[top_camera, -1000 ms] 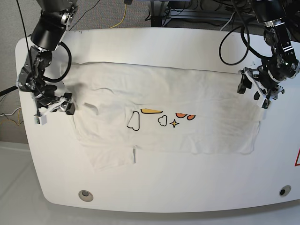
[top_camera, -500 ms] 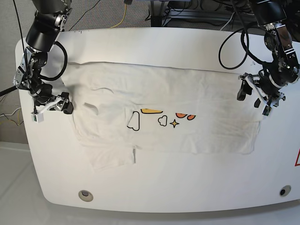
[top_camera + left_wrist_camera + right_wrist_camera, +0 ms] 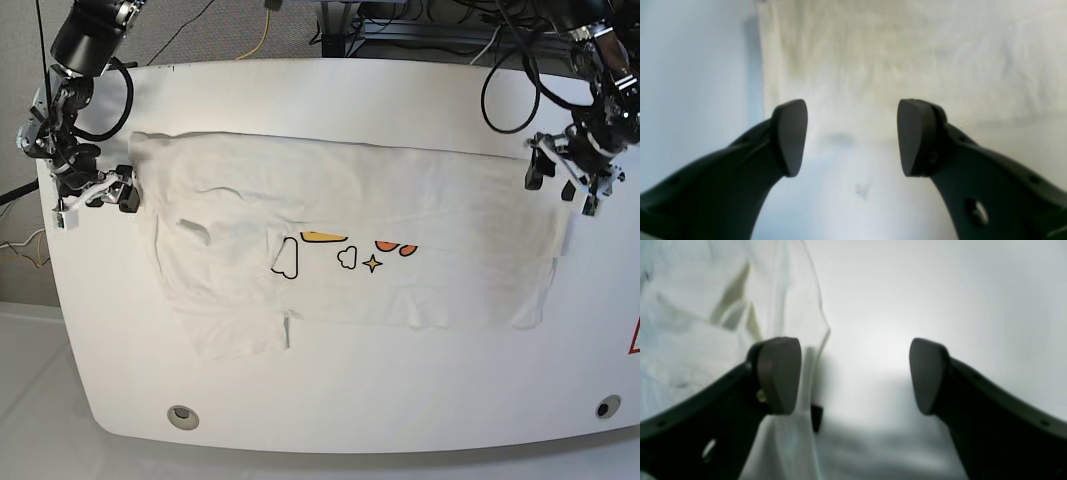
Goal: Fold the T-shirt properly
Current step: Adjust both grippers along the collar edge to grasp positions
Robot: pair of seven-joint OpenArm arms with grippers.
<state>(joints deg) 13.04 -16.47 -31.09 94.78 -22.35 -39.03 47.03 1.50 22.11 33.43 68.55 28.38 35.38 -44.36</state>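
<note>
Both end effectors are spread wide with nothing between the fingers. Left end effector hangs over the T-shirt edge where the cloth meets bare tabletop; the cloth is blurry, so I can't tell if the fingers touch it. Right end effector mostly has tabletop in its gap, one finger sits over the shirt's edge, and a small dark bit pokes out beside it that I can't make out. From the base view, the T-shirt lies across the middle of the tabletop, partly folded, star and cloud prints showing, with the right end effector and left end effector at opposite ends.
</note>
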